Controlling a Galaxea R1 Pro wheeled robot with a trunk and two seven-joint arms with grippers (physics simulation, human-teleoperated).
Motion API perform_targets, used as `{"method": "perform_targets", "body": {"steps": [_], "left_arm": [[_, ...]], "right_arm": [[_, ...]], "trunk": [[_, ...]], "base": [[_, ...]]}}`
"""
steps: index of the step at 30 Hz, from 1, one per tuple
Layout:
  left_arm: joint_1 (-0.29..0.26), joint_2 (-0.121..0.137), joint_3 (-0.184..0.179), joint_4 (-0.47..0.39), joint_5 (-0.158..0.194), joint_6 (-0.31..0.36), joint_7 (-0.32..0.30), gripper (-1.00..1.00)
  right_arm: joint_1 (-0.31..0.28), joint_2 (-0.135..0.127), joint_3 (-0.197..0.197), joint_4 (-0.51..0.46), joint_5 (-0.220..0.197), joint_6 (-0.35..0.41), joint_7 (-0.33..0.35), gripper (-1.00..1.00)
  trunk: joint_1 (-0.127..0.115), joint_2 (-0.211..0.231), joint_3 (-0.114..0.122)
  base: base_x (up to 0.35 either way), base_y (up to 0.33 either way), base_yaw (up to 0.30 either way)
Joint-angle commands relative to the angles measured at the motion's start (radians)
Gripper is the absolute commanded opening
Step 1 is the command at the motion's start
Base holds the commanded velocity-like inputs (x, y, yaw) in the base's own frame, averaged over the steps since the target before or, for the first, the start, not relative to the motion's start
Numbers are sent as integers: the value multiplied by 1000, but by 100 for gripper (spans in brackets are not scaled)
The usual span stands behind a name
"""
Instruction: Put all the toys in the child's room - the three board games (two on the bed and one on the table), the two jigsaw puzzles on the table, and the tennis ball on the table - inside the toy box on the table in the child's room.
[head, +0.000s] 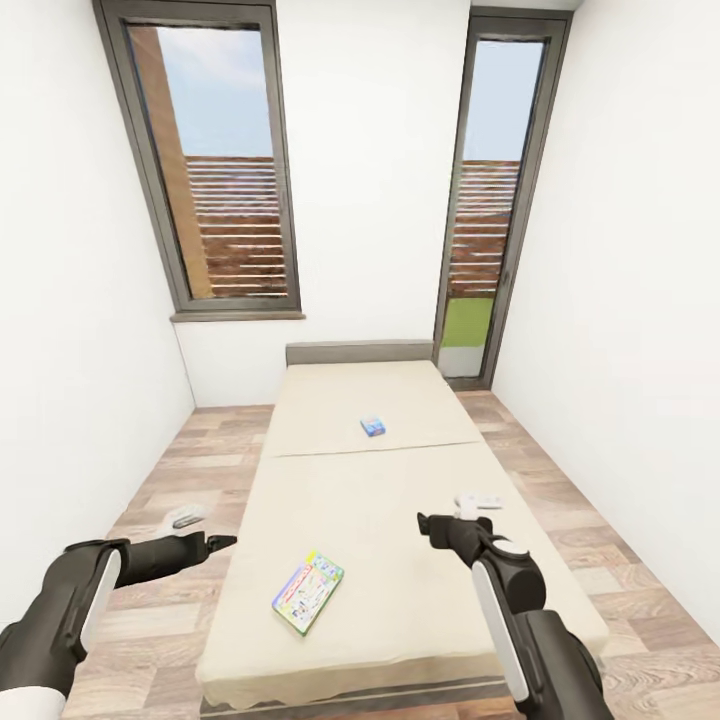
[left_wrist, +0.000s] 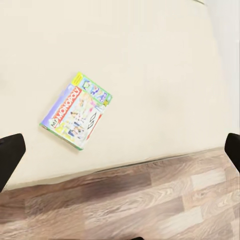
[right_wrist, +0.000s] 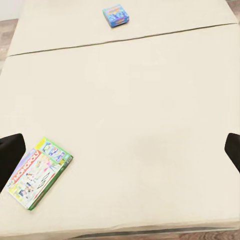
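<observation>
Bed (head: 400, 520) with two board games, seen from its foot.

Large board game (head: 308, 590), green-yellow edges, flat on the near half of the mattress, toward the left side. Small blue board game (head: 373, 426) flat on the far half, near the middle seam. Left tool (head: 222, 543) released, over the wood floor (head: 160, 470) beside the bed. Right tool (head: 424, 522) released, over the mattress, holding nothing.
</observation>
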Motion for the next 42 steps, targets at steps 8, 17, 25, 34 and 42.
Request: {"method": "perform_targets", "body": {"steps": [8,17,25,34,42], "left_arm": [[-1,-60,0,-25,10,8,230,100],[-1,-82,0,-28,11,5,269,100],[-1,-79,3,-28,11,3,265,100],[-1,-76,7,-30,12,3,261,100],[-1,-75,7,-32,12,3,260,100]], "right_arm": [[-1,0,13,1,-5,2,-12,100],[-1,0,15,2,-5,-2,-13,100],[-1,0,15,2,-5,-2,-14,100],[-1,0,15,3,-4,-2,-14,100],[-1,0,16,4,-4,-4,-14,100]], "trunk": [[1,-2,-2],[1,-2,-2],[1,-2,-2],[1,-2,-2],[1,-2,-4]], "base": [[6,-2,0],[0,0,0],[0,36,0],[0,147,39],[0,116,188]]}}
